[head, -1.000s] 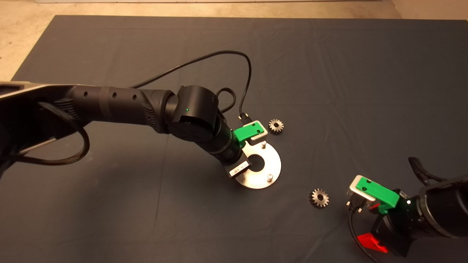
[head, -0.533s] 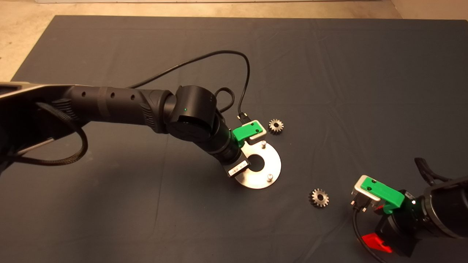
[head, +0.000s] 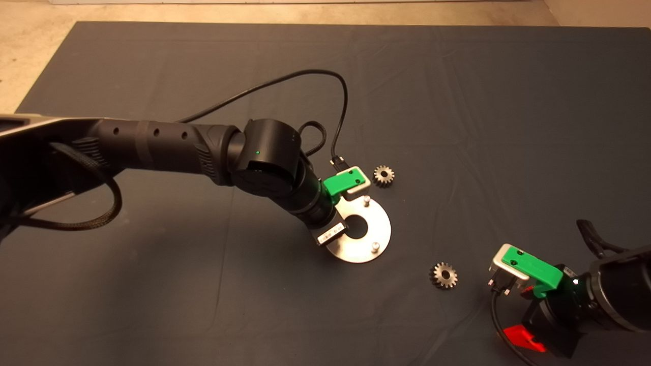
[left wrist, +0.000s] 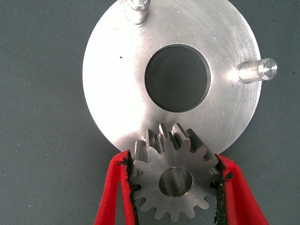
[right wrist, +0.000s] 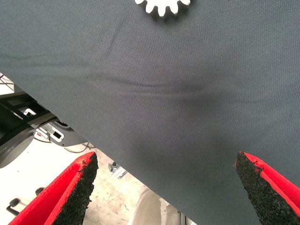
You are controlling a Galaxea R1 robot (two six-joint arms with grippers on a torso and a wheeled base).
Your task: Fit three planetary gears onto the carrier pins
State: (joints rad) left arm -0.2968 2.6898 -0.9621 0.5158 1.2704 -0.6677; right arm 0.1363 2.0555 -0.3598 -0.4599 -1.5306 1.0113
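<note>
While the left gripper (left wrist: 177, 180) hangs over the near rim of the flat round silver carrier disc (left wrist: 117, 93), its two red fingers (left wrist: 112, 197) are closed on a small silvery-grey toothed metal gear (left wrist: 174, 185), the black pads pressing on opposite tooth tips. The gear lies flat between them, its bore facing up, and something metallic shows inside that bore; whether that is the third pin already entering cannot be told. Beyond the fingertips, across the disc's large central hole, two short silvery upright pins (left wrist: 137, 10) (left wrist: 255, 71) stand bare.

The gear looks solid, stiff and fairly heavy for its size, with hard, smooth faces, so it is likely to slip or tip if it is pinched lightly. Taking it across its width by the teeth, as here, seems the right hold, since it leaves the bore open for a pin. A tilted gear would probably jam on a close-fitting stud.

The other two loose gears rest on the dark mat (head: 457, 101): one (head: 384, 175) just beyond the left gripper's green body, near the disc's edge, and the other (head: 443, 275) close beside the right gripper (right wrist: 168, 187). That gripper waits low at the mat's edge, spread wide and empty, with the gear's teeth (right wrist: 164, 7) just ahead of its fingertips.
</note>
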